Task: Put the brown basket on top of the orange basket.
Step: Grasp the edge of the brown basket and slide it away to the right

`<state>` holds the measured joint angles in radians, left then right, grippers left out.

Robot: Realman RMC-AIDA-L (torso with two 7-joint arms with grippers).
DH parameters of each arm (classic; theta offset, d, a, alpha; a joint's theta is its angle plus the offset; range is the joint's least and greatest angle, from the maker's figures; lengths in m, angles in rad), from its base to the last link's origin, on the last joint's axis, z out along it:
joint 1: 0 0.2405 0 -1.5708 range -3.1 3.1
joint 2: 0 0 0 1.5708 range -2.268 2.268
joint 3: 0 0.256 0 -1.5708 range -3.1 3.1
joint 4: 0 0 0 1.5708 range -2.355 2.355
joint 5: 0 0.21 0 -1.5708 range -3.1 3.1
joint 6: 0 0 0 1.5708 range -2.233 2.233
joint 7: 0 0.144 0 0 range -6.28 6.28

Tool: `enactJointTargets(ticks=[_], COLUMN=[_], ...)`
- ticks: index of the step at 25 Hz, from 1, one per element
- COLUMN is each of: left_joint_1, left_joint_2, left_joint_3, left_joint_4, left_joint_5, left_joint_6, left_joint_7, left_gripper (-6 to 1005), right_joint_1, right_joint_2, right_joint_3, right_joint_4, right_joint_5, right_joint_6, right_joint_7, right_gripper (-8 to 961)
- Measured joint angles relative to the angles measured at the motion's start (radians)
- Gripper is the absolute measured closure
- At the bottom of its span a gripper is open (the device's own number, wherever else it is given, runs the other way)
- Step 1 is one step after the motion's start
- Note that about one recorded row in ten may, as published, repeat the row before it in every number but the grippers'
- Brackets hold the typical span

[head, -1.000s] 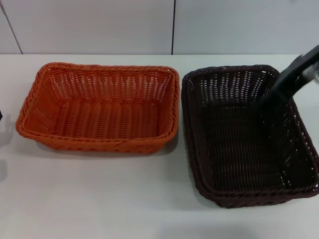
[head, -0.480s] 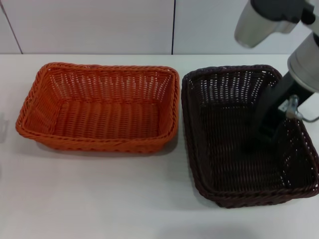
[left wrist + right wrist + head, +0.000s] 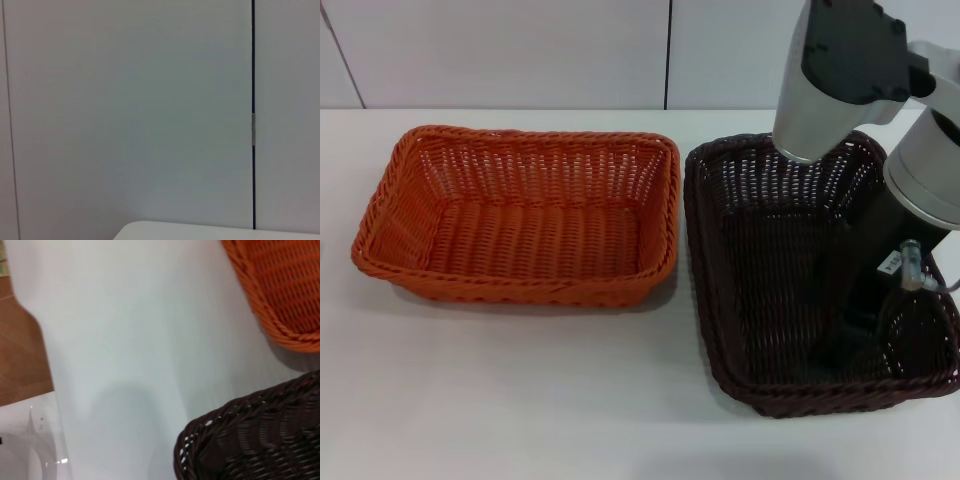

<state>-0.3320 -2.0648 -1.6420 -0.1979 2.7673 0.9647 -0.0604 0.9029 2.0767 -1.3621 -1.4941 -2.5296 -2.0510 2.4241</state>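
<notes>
Reaching down over the brown basket [image 3: 790, 270] at its near-right corner, the right end effector [image 3: 850, 340] prob. hovers above it, grip state can't tell, w/ orange basket [image 3: 520, 215] beside it on worktop [image 3: 520, 400].

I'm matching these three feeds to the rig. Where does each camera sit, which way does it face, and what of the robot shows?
Head view: on the robot's head, looking down at the orange basket beside the brown basket; right arm reaches over the brown one, right pincer near its front.
Left wrist view: on the parked left arm, facing a wall panel; no robot parts.
Right wrist view: on the right wrist, showing both baskets' rims and table; no fingers.
Shared: head and right wrist views show both baskets.
</notes>
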Motion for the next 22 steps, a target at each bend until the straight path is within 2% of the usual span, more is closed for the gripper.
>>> enactJointTargets(ticks=[11,22], left_joint_1=[0.004,0.02], left_joint_2=[-0.001,-0.002], left_joint_3=[-0.013,-0.024], left_joint_4=[0.0,0.0], left_joint_5=[0.0,0.0], left_joint_6=[0.0,0.009], left_joint_7=[-0.002,-0.007], left_gripper=[230,231], right_joint_1=[-0.006,-0.02], right_joint_2=[0.0,-0.001], right_joint_3=[-0.007,-0.088], right_joint_4=[-0.045,-0.041], right_joint_5=[0.04,-0.017], right_joint_6=[-0.119,-0.112], right_joint_7=[0.001,-0.027], right_gripper=[150,173])
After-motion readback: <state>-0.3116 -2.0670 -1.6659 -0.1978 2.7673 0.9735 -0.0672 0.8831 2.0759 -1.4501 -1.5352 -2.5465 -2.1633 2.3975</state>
